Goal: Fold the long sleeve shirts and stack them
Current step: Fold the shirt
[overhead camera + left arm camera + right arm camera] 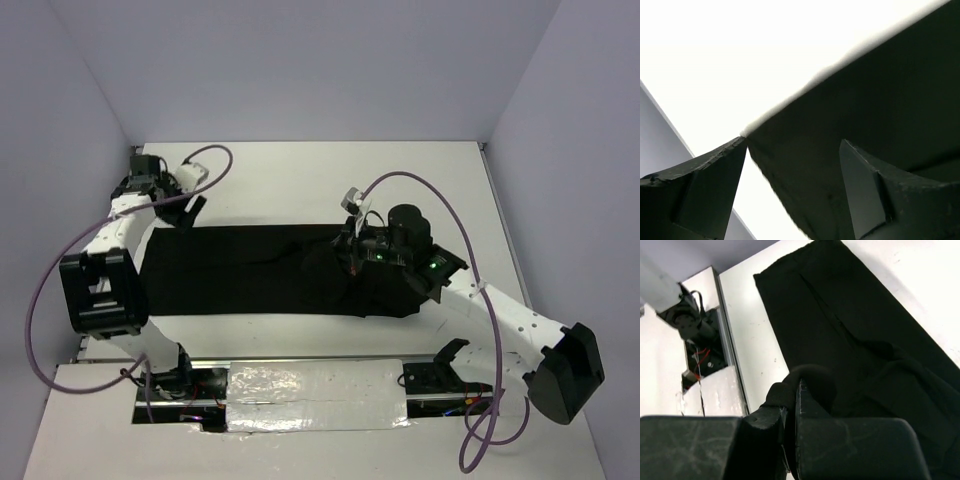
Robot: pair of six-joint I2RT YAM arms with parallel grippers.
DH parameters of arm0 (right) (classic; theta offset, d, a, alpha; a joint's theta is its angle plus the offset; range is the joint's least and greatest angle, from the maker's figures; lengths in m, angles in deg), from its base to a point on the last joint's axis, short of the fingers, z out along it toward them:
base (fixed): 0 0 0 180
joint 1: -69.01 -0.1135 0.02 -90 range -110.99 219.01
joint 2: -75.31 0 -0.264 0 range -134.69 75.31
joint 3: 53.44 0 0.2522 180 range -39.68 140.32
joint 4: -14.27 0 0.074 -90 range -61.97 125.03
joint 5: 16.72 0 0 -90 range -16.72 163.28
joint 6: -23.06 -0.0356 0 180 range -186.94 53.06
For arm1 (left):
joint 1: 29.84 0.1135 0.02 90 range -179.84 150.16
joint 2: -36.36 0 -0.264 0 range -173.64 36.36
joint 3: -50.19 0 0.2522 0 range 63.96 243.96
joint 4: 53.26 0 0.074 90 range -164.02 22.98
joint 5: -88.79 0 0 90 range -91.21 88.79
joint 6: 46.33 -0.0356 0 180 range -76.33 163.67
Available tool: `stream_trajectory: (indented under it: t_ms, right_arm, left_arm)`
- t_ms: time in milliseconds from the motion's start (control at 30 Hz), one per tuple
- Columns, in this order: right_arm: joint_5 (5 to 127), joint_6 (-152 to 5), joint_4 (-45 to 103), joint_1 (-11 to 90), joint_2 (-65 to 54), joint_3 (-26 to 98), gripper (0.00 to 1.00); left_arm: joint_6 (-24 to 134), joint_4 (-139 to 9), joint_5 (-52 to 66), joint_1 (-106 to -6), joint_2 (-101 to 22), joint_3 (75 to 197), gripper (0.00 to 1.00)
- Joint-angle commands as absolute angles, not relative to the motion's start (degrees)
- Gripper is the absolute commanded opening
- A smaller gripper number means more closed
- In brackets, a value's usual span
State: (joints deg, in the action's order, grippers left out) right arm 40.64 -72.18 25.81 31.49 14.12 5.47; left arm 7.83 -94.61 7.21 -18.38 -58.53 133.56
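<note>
The black long sleeve shirt (250, 268) lies in a long folded strip across the table, bunched at its right end. My right gripper (352, 248) is shut on a fold of the shirt's fabric (807, 382) and holds it lifted above the strip. My left gripper (178, 208) is open at the shirt's far left corner (790, 165); in the left wrist view that corner lies between its fingers (860, 190), not pinched. No white tag shows.
The white table (300, 185) has purple-grey walls at the back and both sides. A foil-covered strip (315, 395) and the arm bases run along the near edge. Purple cables loop over both arms.
</note>
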Motion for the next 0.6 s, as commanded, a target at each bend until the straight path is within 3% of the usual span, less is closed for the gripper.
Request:
stream_trajectory:
  t_ms: [0, 100, 133, 233, 433, 567]
  right_arm:
    - [43.3, -78.0, 16.5, 32.2, 13.6, 5.1, 0.03]
    - [41.4, -80.7, 15.5, 35.5, 12.1, 4.7, 0.01]
    - [40.1, -82.9, 15.3, 37.3, 11.6, 4.6, 0.01]
    - [40.5, -85.8, 16.5, 38.9, 8.9, 5.7, 0.0]
    - [43.0, -89.9, 17.1, 39.4, 3.9, 7.6, 0.0]
    - [47.2, -91.0, 17.0, 39.5, 4.1, 6.9, 0.0]
  left_arm:
    - [7.2, -97.9, 20.7, -26.0, -48.8, 139.9, 0.89]
    - [4.7, -100.4, 24.9, -37.6, -43.6, 139.0, 0.92]
    - [3.4, -101.0, 26.5, -41.8, -42.7, 138.6, 0.99]
    - [3.8, -105.2, 34.2, -44.9, -43.6, 140.9, 0.99]
    - [8.0, -103.7, 16.4, -60.0, -42.9, 140.8, 0.99]
    - [9.1, -104.0, 8.5, -61.1, -38.1, 139.5, 0.99]
